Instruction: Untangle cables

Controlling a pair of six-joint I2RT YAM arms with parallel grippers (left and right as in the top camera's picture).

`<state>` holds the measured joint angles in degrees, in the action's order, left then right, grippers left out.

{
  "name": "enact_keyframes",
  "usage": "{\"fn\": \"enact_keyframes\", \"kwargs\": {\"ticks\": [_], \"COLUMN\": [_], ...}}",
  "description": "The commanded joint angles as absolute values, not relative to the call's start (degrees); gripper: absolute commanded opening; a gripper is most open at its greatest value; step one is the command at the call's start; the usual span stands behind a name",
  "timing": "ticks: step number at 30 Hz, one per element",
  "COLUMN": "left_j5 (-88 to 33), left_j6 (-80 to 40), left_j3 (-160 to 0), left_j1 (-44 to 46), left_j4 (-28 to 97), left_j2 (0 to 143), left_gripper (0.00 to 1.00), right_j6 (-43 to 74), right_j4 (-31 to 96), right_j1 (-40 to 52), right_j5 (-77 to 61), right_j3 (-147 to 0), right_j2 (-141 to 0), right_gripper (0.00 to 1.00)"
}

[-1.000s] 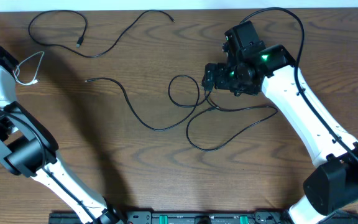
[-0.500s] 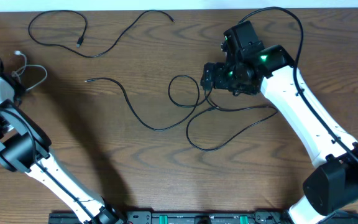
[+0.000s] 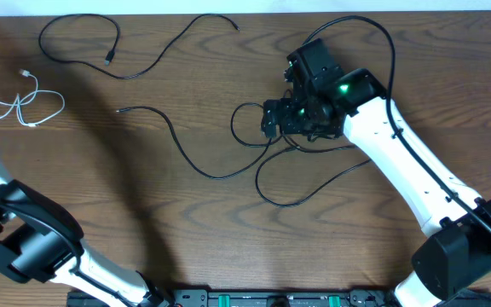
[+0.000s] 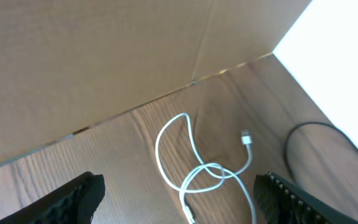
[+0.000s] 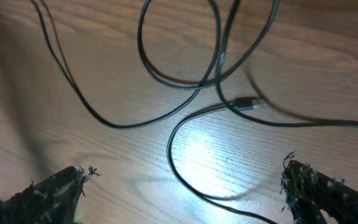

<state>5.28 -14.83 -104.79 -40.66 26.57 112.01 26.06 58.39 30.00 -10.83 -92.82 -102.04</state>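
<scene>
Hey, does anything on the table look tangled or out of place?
Yes: the black cables beneath the open right gripper cross in overlapping loops, a snarl. The white cable lies apart, loosely looped.

Matt wood-grain table (image 3: 143, 222), smooth plastic-coated cables (image 5: 114, 126).

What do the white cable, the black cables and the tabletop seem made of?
White cable: smooth, slightly glossy plastic or rubber jacket, lying in soft loops. Black cables: likely similar flexible jacket, faint sheen under the wrist light. Tabletop: wood or wood-look laminate, brown grain lines, satin glare; cannot tell which.
</scene>
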Motion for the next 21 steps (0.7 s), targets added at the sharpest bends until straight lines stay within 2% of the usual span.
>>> {"fn": "enact_keyframes", "kwargs": {"ticks": [1, 6, 10, 13, 21], "left_j5": [2.33, -23.88, -38.11, -40.07, -39.40], "left_j6": [-15.59, -15.62, -18.09, -17.72, -11.84], "left_j3": [-104.71, -104.66, -102.69, -100.31, -93.51], "left_j1": [-40.49, -40.40, -38.17, -34.26, -17.08], "left_j4": [30.72, 42.22, 48.58, 53.30, 60.18], "left_j2": [112.68, 112.53, 112.99, 113.10, 113.10], "left_gripper": [0.83, 0.83, 0.83, 0.83, 0.83], "right_j6": [24.56, 24.56, 24.56, 24.58, 24.60], "right_j4": [58.54, 57.95, 57.14, 57.01, 58.83], "right_j1": [30.98, 30.96, 30.96, 30.96, 29.41], "right_j5": [-10.61, -10.55, -10.39, -9.61, -6.59], "right_j3": [-92.92, -92.92, -92.92, -92.92, -92.92], "right_j2": [-102.32, -102.32, -102.32, -102.32, -102.32], "right_gripper": [0.99, 0.99, 0.99, 0.99, 0.99]}}
